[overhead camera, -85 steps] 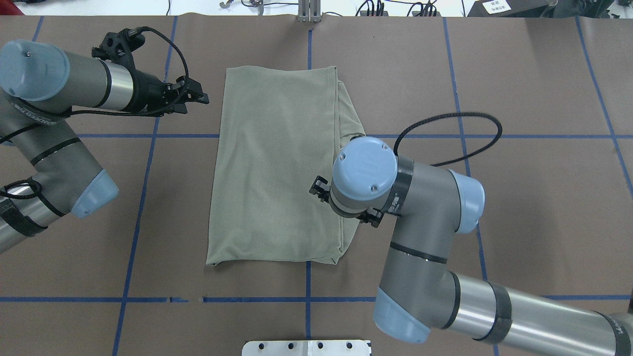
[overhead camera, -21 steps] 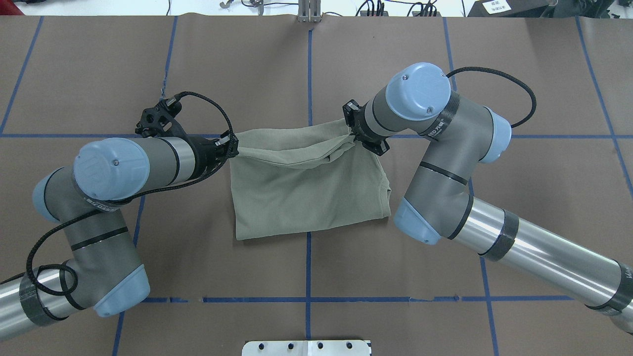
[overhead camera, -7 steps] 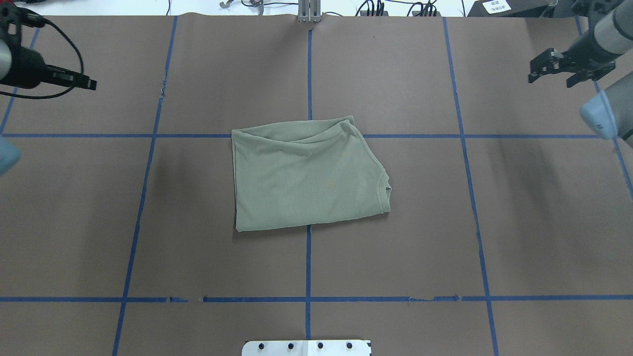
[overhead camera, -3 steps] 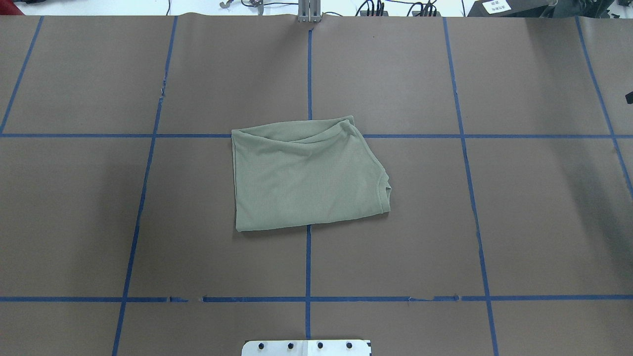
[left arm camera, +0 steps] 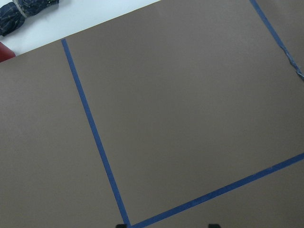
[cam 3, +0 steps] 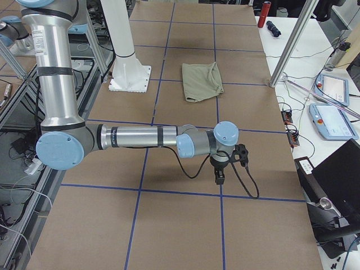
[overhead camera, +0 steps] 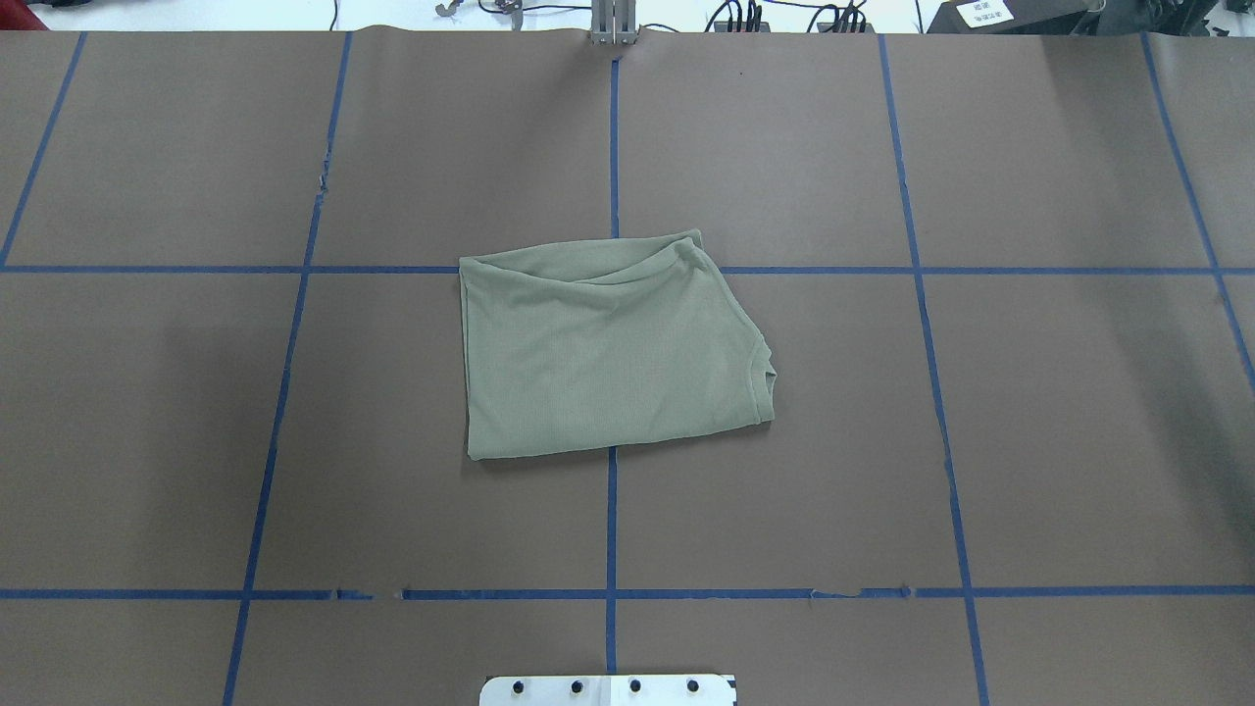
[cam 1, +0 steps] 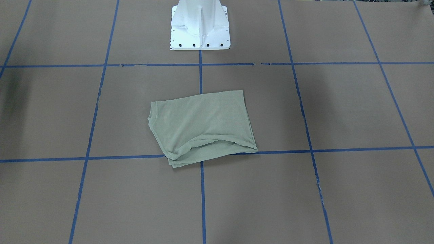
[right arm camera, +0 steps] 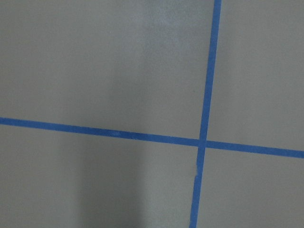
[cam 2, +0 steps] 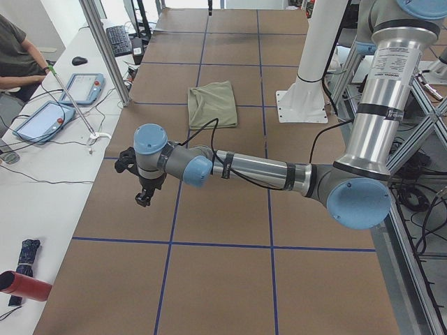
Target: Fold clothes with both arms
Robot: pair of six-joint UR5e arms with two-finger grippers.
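Note:
The clothes, one sage-green shirt (overhead camera: 608,353), lie folded into a rough rectangle at the middle of the brown table, also seen as the shirt (cam 1: 203,127), (cam 2: 213,103), (cam 3: 201,80). Nothing touches it. My left arm reaches low over the table far to the shirt's left, its gripper (cam 2: 143,199) pointing down. In the left wrist view only two dark fingertips (left arm camera: 122,224) show, wide apart, over bare table, so that gripper is open. My right gripper (cam 3: 219,179) hangs far off on the other side; it is open. Neither arm shows in the overhead view.
Blue tape lines (overhead camera: 612,147) grid the brown table. The white pedestal base (cam 1: 200,27) stands at the robot's side. A side bench holds tablets (cam 2: 84,87) with a seated person (cam 2: 14,59) beside it. A red cylinder (cam 2: 21,285) and a dark bundle (left arm camera: 28,12) lie past the table's left end.
Both grippers folded the shirt's edge over, let go and swung outward. They have since left the overhead view; the shirt has not moved.

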